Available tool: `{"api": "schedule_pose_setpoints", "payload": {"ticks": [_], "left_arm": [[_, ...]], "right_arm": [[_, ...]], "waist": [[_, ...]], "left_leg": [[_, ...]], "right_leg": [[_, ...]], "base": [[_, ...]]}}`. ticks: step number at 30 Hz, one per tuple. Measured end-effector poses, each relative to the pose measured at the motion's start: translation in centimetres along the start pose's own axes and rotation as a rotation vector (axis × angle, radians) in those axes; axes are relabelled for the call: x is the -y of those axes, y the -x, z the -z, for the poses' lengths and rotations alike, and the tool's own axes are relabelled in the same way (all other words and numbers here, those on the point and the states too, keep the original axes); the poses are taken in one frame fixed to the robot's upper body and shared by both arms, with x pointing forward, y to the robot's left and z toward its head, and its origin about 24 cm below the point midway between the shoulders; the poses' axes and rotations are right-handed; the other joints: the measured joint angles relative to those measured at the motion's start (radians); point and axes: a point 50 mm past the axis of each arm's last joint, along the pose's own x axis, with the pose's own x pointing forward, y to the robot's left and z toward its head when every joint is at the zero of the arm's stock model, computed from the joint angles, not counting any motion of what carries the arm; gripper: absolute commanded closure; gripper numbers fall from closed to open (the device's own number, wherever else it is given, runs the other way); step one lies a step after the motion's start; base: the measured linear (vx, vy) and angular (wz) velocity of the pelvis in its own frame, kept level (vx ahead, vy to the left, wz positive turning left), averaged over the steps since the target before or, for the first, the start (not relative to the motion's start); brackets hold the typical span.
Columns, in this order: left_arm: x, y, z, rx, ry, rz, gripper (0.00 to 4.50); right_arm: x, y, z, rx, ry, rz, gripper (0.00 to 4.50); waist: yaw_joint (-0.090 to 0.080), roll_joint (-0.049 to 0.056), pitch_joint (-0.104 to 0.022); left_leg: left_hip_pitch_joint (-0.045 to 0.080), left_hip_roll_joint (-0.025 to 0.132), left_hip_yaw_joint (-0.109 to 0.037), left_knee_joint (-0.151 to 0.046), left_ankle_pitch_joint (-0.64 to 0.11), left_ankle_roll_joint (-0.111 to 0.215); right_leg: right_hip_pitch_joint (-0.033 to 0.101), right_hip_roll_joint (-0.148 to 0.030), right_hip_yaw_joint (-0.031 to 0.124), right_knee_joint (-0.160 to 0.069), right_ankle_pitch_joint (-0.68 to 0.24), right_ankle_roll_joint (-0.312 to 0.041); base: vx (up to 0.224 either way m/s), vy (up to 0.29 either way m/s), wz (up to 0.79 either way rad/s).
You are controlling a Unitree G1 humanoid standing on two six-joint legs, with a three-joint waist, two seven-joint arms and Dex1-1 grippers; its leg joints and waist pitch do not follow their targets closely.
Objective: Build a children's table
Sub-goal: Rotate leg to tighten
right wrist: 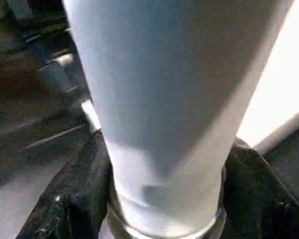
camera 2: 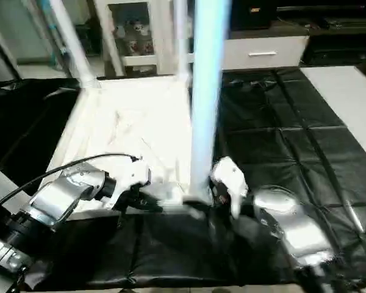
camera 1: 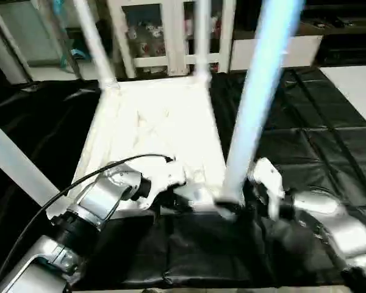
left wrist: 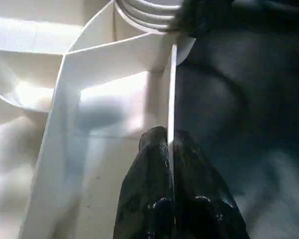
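Observation:
The white tabletop (camera 1: pixel 152 122) lies upside down on the black-covered surface, ribbed underside up. Legs stand in its far left socket (camera 1: pixel 94 43) and far right socket (camera 1: pixel 201 36), and another leg (camera 1: pixel 15 162) slants up at the near left. The near right leg (camera 1: pixel 256 97) stands upright in its corner socket. My right gripper (right wrist: pixel 164 199) is shut on this leg's base, one black finger (right wrist: pixel 74 199) on each side. My left gripper (left wrist: pixel 170 144) is shut on the tabletop's thin near rim (left wrist: pixel 172 89), just left of that corner.
A white glass-door cabinet (camera 1: pixel 152 36) and a low white drawer unit (camera 2: pixel 262 52) stand behind the table. The black cover (camera 1: pixel 317 140) stretches out to the right, with a pale patch (camera 1: pixel 360 85) beyond it. A black cable (camera 1: pixel 61 195) loops over my left forearm.

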Motion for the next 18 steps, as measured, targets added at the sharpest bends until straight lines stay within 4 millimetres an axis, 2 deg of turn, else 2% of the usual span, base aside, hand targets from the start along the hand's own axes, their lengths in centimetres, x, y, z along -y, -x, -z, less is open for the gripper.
{"api": "schedule_pose_setpoints", "payload": {"ticks": [5,9,18], "left_arm": [[-1.7,-2.0,-1.2,0.051,0.075,-0.165,4.5],[-2.5,-3.7,-2.4,0.073,0.131,-0.272,4.5],[-3.2,-7.0,-4.3,0.122,0.197,-0.466,4.5]], "right_arm": [[2.4,-2.6,-0.5,0.056,-0.101,0.293,1.81],[3.5,-4.3,-1.1,0.064,-0.16,0.507,1.81],[4.7,-7.2,-2.3,0.017,-0.241,0.862,1.82]], "waist": [[-0.029,-0.001,0.001],[-0.041,-0.002,0.002],[-0.041,0.0,0.0]], "left_leg": [[0.003,0.0,0.0,0.003,0.0,0.0],[0.003,0.0,0.0,0.003,0.0,0.0],[0.003,-0.001,0.0,0.003,0.0,0.0]], "right_leg": [[0.002,0.0,0.001,0.001,0.001,-0.001],[0.003,0.0,0.0,0.001,0.001,-0.002],[0.012,-0.001,0.0,-0.007,0.001,-0.002]], "base": [[0.0,0.0,0.0],[0.0,0.0,0.0],[0.0,0.0,0.0]]}}
